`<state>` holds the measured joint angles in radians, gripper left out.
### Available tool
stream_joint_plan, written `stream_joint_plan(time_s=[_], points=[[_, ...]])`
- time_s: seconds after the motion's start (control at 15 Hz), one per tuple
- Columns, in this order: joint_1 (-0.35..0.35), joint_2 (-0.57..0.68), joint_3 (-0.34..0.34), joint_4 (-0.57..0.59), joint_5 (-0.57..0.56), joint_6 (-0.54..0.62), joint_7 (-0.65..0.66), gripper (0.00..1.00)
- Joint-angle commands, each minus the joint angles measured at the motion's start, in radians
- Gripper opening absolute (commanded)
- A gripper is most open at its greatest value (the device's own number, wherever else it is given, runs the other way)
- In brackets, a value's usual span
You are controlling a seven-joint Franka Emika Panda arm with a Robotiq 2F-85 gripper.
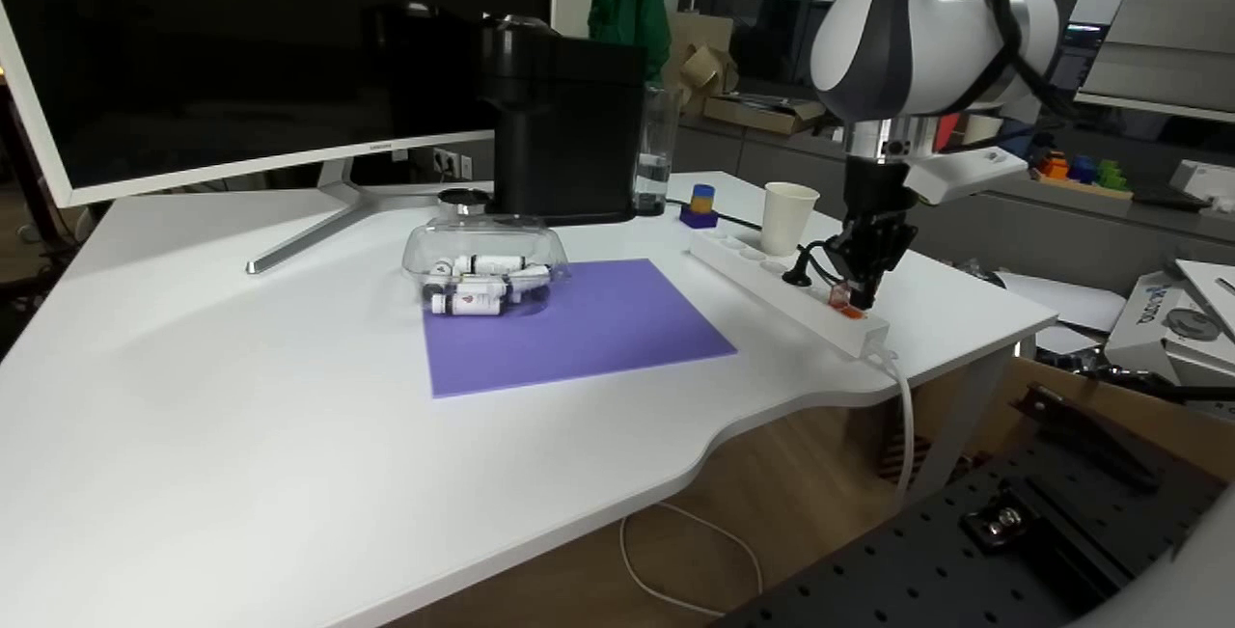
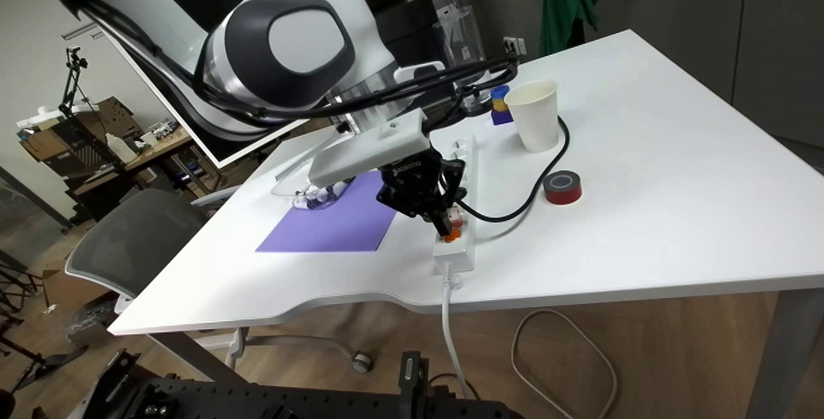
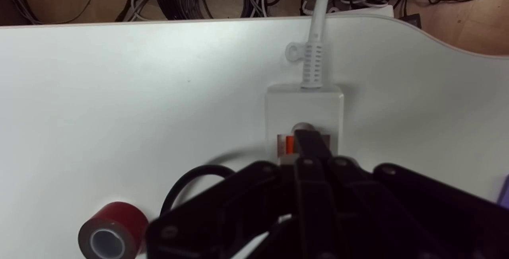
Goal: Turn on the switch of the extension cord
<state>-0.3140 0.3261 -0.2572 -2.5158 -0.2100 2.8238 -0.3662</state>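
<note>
The extension cord, a long white power strip [image 1: 772, 292], lies on the white table and also shows in an exterior view [image 2: 456, 258] and the wrist view [image 3: 304, 106]. Its red-orange switch [image 1: 853, 313] is near the cable end and also shows in an exterior view [image 2: 453, 235]. In the wrist view the switch [image 3: 290, 144] is partly hidden behind my fingertips. My gripper [image 1: 862, 300] is shut with nothing visible between its fingers. It points down with its tips at the switch, also in an exterior view [image 2: 445, 228] and the wrist view [image 3: 312, 141]. I cannot tell whether they press it.
A dark plug [image 1: 797, 275] with a looping black cable [image 2: 537, 192] sits beside my gripper. A paper cup [image 1: 788, 218] stands next to the strip. A red tape roll [image 2: 562, 188], purple mat [image 1: 579, 329] and clear box of small bottles [image 1: 487, 271] are on the table.
</note>
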Motion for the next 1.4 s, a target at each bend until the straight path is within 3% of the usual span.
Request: stream_joint_plan(time_s=[0.0,1.0,1.33], points=[[-0.002,0.032,0.003,0.023,0.003,0.007,0.02,0.0],[-0.004,0.088,0.021,0.083,-0.01,-0.004,0.0,0.0],[-0.071,0.118,0.057,0.118,0.053,-0.077,-0.056,0.0]])
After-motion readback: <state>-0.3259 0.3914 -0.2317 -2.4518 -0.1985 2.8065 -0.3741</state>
